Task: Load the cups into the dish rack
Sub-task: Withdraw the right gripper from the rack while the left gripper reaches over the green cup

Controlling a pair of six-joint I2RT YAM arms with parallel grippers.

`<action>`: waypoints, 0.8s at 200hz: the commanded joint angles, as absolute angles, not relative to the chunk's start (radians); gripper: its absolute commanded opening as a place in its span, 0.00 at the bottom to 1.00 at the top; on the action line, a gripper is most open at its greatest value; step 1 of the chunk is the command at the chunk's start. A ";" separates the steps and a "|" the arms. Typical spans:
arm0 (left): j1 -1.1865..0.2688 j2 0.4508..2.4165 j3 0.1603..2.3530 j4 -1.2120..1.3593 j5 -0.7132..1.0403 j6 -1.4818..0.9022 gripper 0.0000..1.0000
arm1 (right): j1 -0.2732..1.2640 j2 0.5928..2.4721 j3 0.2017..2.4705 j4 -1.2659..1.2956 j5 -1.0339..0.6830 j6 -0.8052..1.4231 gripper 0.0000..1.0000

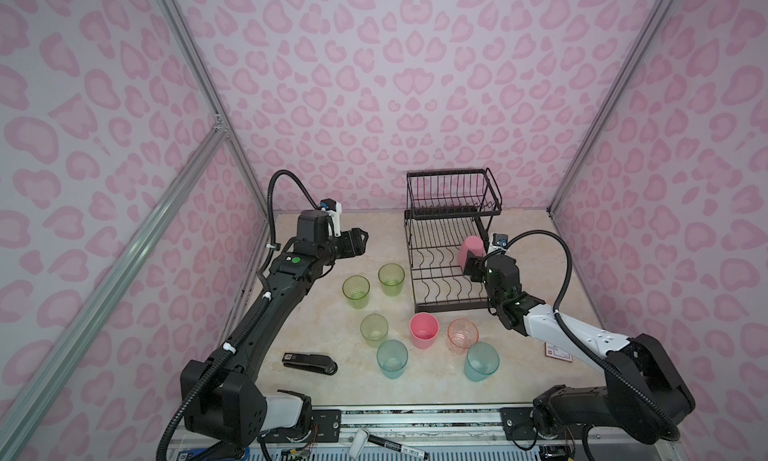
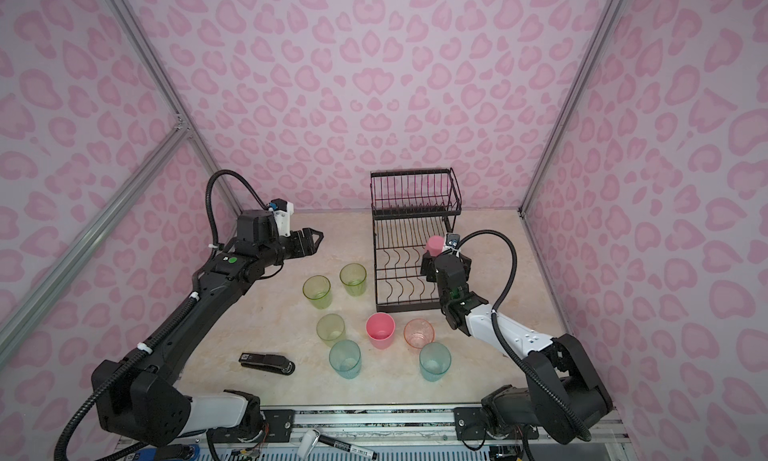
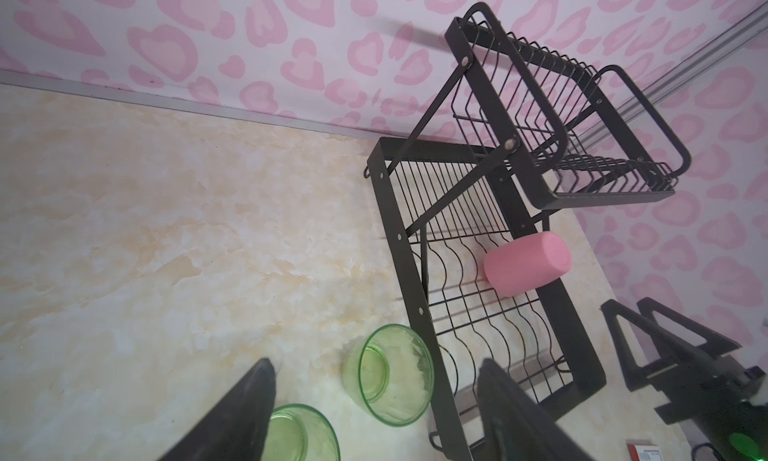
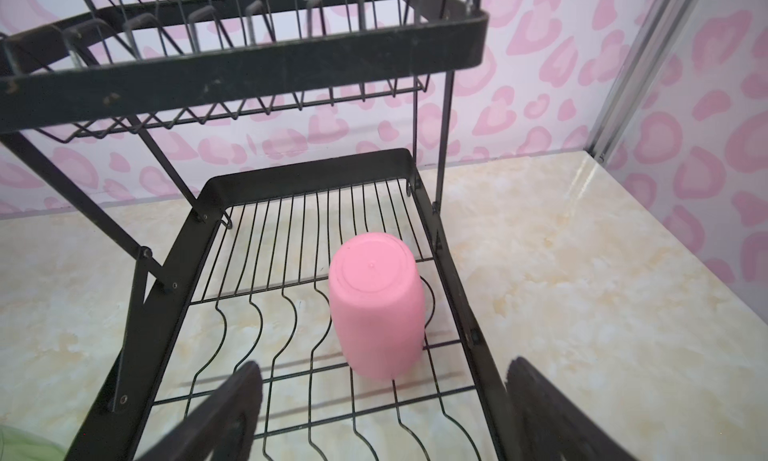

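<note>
The black wire dish rack (image 1: 410,267) stands at the back right, seen too in the wrist views (image 3: 384,213) (image 4: 137,313). An opaque pink cup (image 1: 471,247) (image 4: 376,305) rests upside down on its lower tier. My right gripper (image 1: 471,267) (image 4: 384,369) is open just in front of that cup, not touching it. My left gripper (image 1: 359,240) (image 3: 376,363) hangs open and empty above the table, left of the rack. On the table stand three yellow-green cups (image 1: 356,290) (image 1: 391,278) (image 1: 374,329), a pink cup (image 1: 424,329), an orange-pink cup (image 1: 462,333) and two teal cups (image 1: 392,357) (image 1: 481,360).
A black stapler (image 1: 309,362) lies at the front left of the table. A red and white card (image 1: 559,352) lies beside the right arm. A marker (image 1: 399,444) rests on the front rail. Pink patterned walls close in three sides.
</note>
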State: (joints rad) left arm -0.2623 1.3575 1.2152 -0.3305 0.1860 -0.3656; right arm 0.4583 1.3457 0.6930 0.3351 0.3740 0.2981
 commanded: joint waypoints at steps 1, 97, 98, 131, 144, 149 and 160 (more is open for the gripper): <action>-0.276 1.381 1.246 -0.372 0.144 -0.356 0.77 | 0.466 1.339 0.710 0.177 0.355 0.376 0.89; -0.334 1.438 1.274 -0.673 -0.027 -0.377 0.65 | 0.508 1.330 0.726 0.023 0.243 0.377 0.82; -0.335 1.440 1.274 -0.675 -0.029 -0.377 0.65 | 0.509 1.330 0.727 0.022 0.242 0.377 0.82; -0.369 1.487 1.296 -0.740 -0.034 -0.386 0.61 | 0.517 1.329 0.733 0.014 0.243 0.374 0.81; -0.377 1.502 1.302 -0.757 -0.043 -0.381 0.60 | 0.518 1.325 0.732 0.009 0.237 0.373 0.81; -0.379 1.510 1.304 -0.763 -0.046 -0.377 0.59 | 0.519 1.323 0.730 0.009 0.235 0.371 0.81; -0.380 1.522 1.306 -0.777 -0.056 -0.369 0.57 | 0.521 1.324 0.731 0.010 0.233 0.369 0.81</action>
State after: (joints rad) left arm -0.3756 1.4952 1.2881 -0.7139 -0.0238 -0.3740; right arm 0.5171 1.3270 0.7292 0.0231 0.2424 0.3798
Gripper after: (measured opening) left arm 0.591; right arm 0.807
